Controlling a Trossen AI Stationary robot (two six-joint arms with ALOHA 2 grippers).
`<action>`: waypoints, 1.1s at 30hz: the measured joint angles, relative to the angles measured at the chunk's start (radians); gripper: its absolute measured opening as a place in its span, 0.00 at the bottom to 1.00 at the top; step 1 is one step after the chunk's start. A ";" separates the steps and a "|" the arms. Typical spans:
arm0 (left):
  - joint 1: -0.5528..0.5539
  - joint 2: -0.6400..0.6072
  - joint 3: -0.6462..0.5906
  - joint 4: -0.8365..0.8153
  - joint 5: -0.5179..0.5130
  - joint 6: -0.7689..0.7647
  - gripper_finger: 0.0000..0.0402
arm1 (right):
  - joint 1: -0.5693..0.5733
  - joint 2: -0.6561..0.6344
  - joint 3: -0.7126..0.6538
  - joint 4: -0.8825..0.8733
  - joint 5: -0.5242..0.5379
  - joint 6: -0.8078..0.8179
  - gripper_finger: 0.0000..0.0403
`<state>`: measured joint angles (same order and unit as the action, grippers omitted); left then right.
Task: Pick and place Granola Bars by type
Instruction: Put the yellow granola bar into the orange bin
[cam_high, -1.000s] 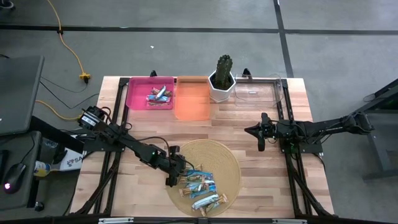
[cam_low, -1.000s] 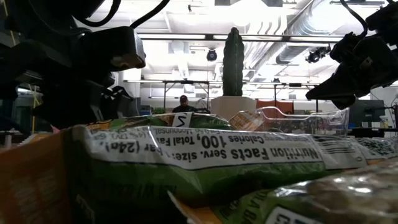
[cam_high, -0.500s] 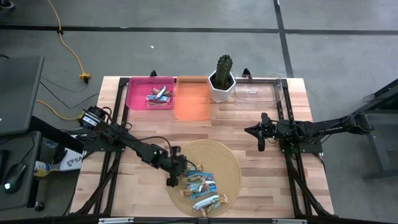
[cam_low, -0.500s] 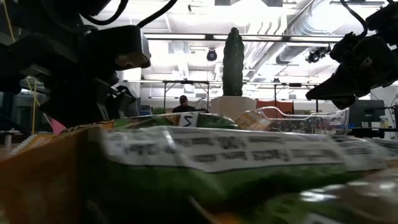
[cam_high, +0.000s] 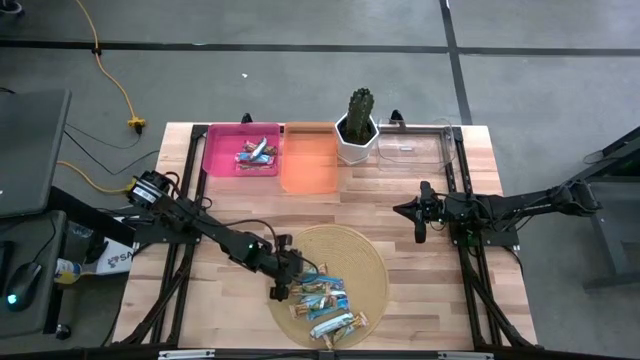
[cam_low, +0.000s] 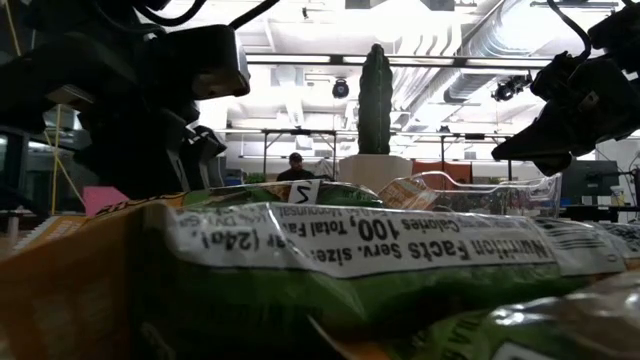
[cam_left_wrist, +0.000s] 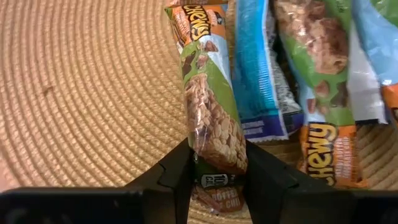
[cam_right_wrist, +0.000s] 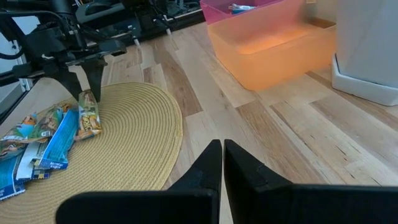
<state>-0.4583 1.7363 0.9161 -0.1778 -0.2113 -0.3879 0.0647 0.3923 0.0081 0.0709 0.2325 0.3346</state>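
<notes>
the left gripper (cam_left_wrist: 214, 163) is over the woven mat (cam_high: 370, 262), its two fingers pinching one end of a green-and-orange granola bar (cam_left_wrist: 208, 106) — the bar hangs beside the pile of granola bars (cam_high: 322, 300) lying on the mat. a few more bars lie in the pink bin (cam_high: 225, 150), next to the orange bin (cam_high: 310, 170). the right gripper (cam_right_wrist: 222, 157) waits above bare table, fingers pressed together.

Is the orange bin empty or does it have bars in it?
Empty: the orange bin shows only its bare floor, no bars inside.
</notes>
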 joint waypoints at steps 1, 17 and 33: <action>0.000 0.000 0.000 -0.006 -0.006 -0.008 0.28 | 0.000 0.000 0.000 0.000 0.000 -0.001 0.00; 0.000 -0.018 0.002 -0.004 -0.021 -0.041 0.28 | 0.000 0.000 0.000 0.000 0.000 0.000 0.00; 0.000 -0.074 0.002 -0.035 -0.098 -0.042 0.24 | 0.000 0.000 0.000 -0.002 0.000 0.001 0.00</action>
<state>-0.4583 1.6623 0.9180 -0.2132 -0.3093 -0.4301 0.0647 0.3923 0.0082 0.0688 0.2324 0.3355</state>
